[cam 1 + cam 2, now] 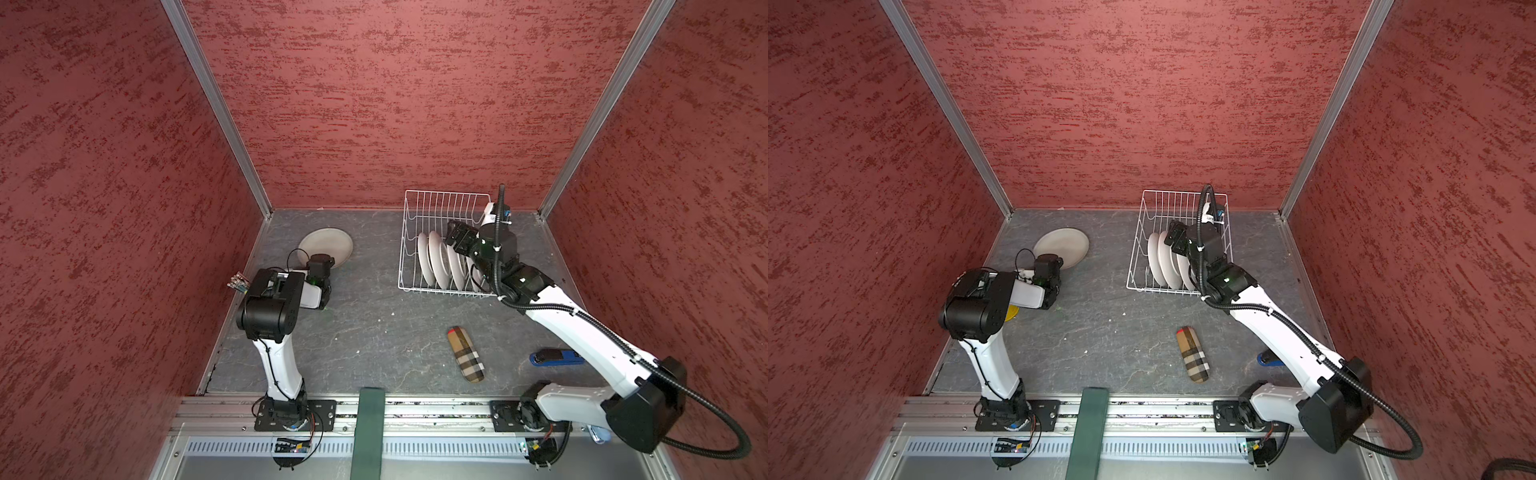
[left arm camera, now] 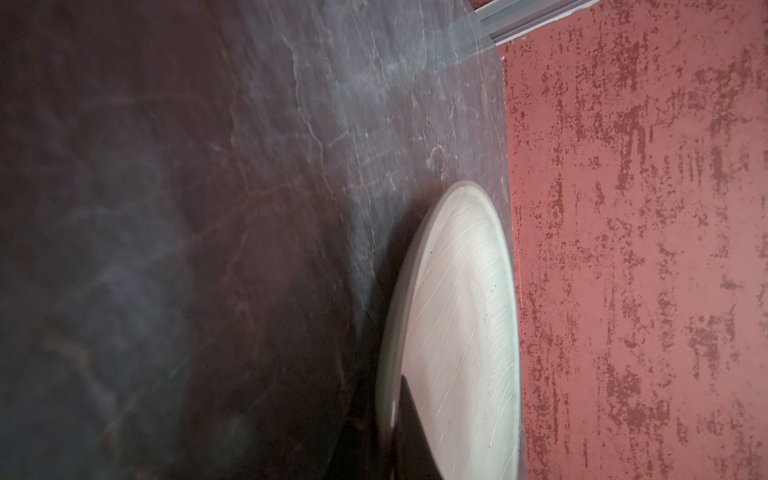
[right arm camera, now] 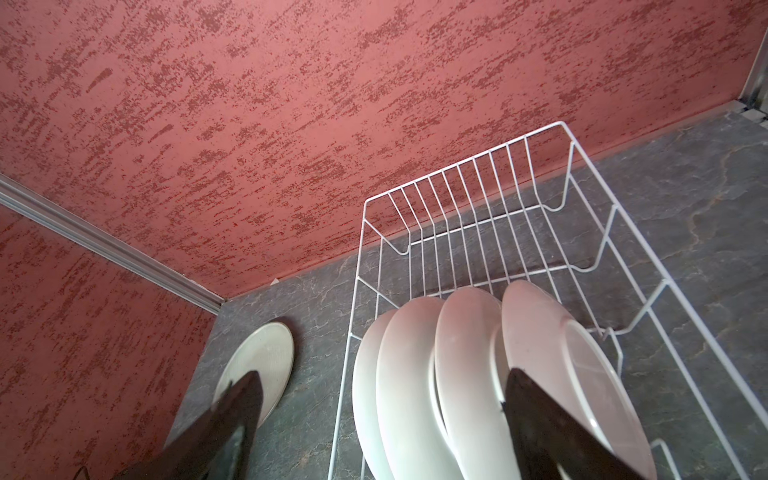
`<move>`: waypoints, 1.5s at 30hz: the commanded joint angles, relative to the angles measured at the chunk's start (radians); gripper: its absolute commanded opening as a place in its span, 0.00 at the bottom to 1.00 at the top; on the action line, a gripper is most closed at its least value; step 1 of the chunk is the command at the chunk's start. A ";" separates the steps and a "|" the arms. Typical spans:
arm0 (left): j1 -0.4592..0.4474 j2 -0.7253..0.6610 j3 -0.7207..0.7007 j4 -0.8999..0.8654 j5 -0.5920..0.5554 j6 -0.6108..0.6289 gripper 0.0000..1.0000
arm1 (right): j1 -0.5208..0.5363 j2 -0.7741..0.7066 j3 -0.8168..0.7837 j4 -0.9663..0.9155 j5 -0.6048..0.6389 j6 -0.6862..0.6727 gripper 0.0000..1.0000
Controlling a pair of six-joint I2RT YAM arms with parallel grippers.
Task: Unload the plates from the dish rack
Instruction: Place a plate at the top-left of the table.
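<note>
Rack: the dish rack (image 1: 440, 208) is a white wire basket with flaring sides. It stands at the back right of the grey slate-look table (image 1: 374, 328), close to the red rear wall (image 1: 415, 104).
In the rack: four white plates (image 3: 409, 374) stand on edge, side by side in its near half, leaning a little and overlapping.
Their look: glossy and plain white from here. One end plate shows a raised inner ring. Any rim print is too small for me to read.
Off the rack: the grey-beige plate (image 1: 326, 245) is matte, with fine curved lines and dark specks. It lies flat at the back left, near the left wall (image 1: 124, 208) and well apart from the rack.
Right arm: the right gripper (image 3: 384, 374) has its jaws spread wide over the tops of the standing plates and grips nothing.
Left arm: the left gripper (image 2: 407, 399) is clamped shut, its tip over the grey-beige plate's rim. I cannot tell whether it pinches that rim.
Elsewhere: a tan checked case (image 1: 465, 353) with a red end lies in front of the rack, and a blue tool (image 1: 555, 357) lies beside the right arm.
</note>
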 commanded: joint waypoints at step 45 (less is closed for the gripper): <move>-0.213 -0.091 -0.023 -0.038 -0.077 -0.108 0.70 | -0.022 -0.093 -0.038 0.009 0.014 0.031 0.91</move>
